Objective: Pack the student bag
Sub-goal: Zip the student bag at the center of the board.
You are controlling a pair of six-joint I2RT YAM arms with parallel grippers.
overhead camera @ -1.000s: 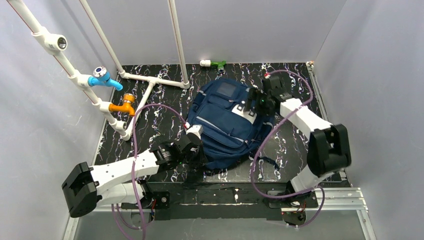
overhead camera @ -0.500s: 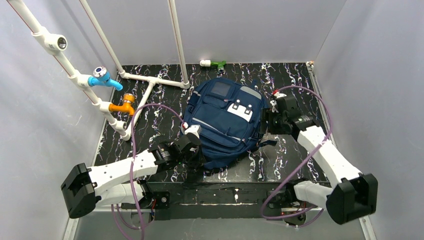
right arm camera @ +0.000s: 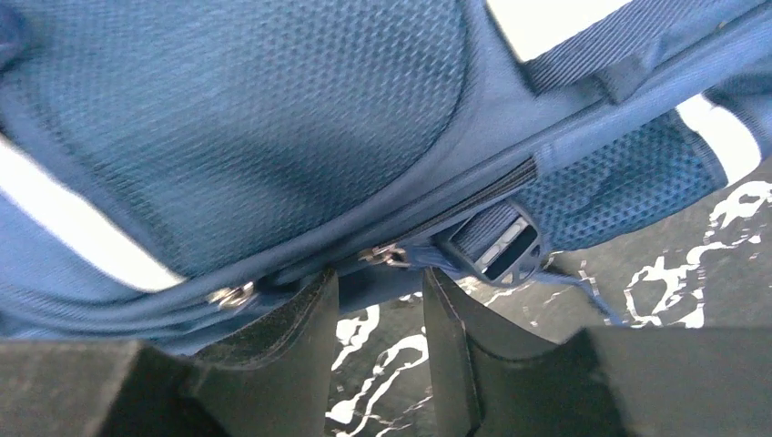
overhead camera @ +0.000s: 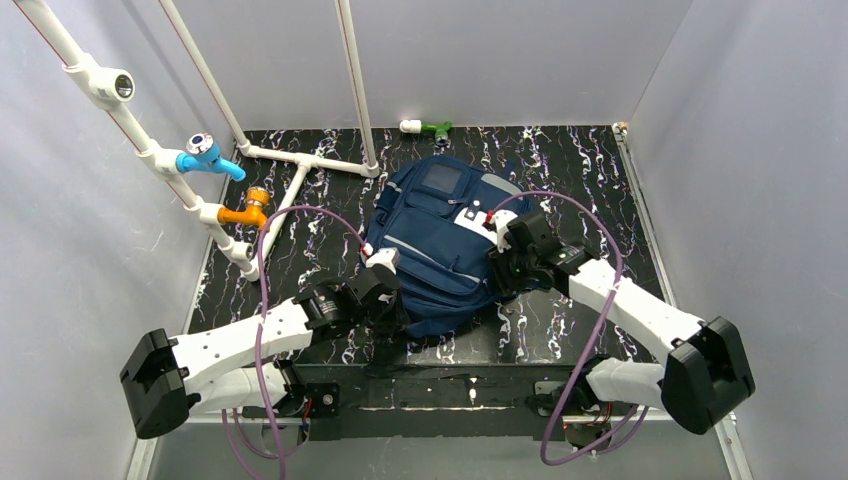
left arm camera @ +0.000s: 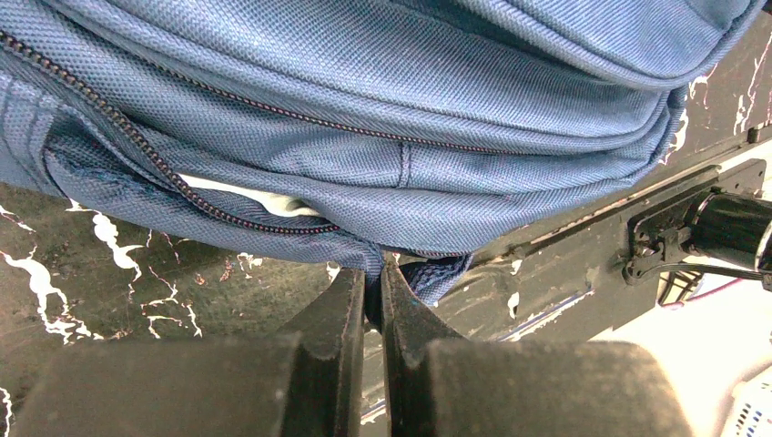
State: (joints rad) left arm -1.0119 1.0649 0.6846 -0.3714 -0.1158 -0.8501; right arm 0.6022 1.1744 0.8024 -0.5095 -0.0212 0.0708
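Black counter [overhead camera: 590,160] | student bag [overhead camera: 440,230] lies diagonal between arms | left claw [left arm camera: 373,273] clenched on its near hem | right claw [right arm camera: 378,282] parted at its side zip

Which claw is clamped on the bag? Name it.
The left claw: its jaws pinch the near edge of the student bag; on the right claw they stand apart.

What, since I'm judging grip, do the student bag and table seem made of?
The student bag: woven synthetic cloth, likely nylon or polyester, matte; fine weave grain shows. The table: hard black top with white marble-like veins, perhaps printed laminate; finish looks fairly glossy.
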